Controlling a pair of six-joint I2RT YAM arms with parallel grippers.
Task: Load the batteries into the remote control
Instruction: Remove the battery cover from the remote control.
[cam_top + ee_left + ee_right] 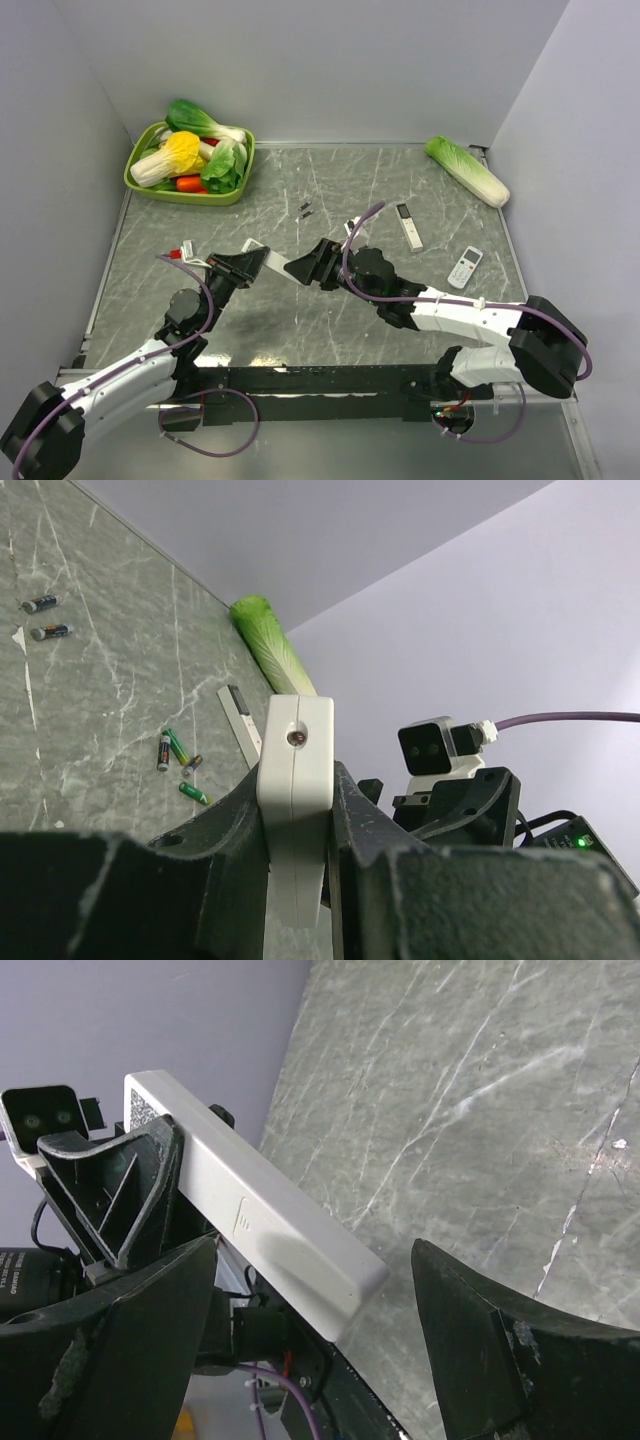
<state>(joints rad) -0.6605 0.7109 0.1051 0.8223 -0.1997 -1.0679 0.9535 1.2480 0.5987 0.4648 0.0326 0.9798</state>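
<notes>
The left gripper (297,825) is clenched on the remote control (296,750). It pinches the long white bar by its broad faces near one end and holds it clear of the table (100,700), above the middle and somewhat toward the near edge. Held this way, most of the bar sticks out freely toward the other arm, probably so the second gripper can reach it and so the back can be turned up for loading.

The right gripper (315,1260) faces it with its jaws spread wide. The free end of the remote lies between the two fingers (500,1350) and touches neither as far as the right wrist view shows, so this gripper is released and holds nothing. It looks placed to take or steady that end. A small marking shows on the face turned to the right wrist camera, but whether it belongs to the battery cover cannot be told.

The batteries (165,750) lie loose on the table beyond both grippers, toward the far edge and well apart from either one. They form a small scatter of slim green cells just beside a second remote with a black end (240,720). None is loaded yet.

Two dark cells (40,603) lie farther off, and a cabbage (467,170) rests by the far right corner.
</notes>
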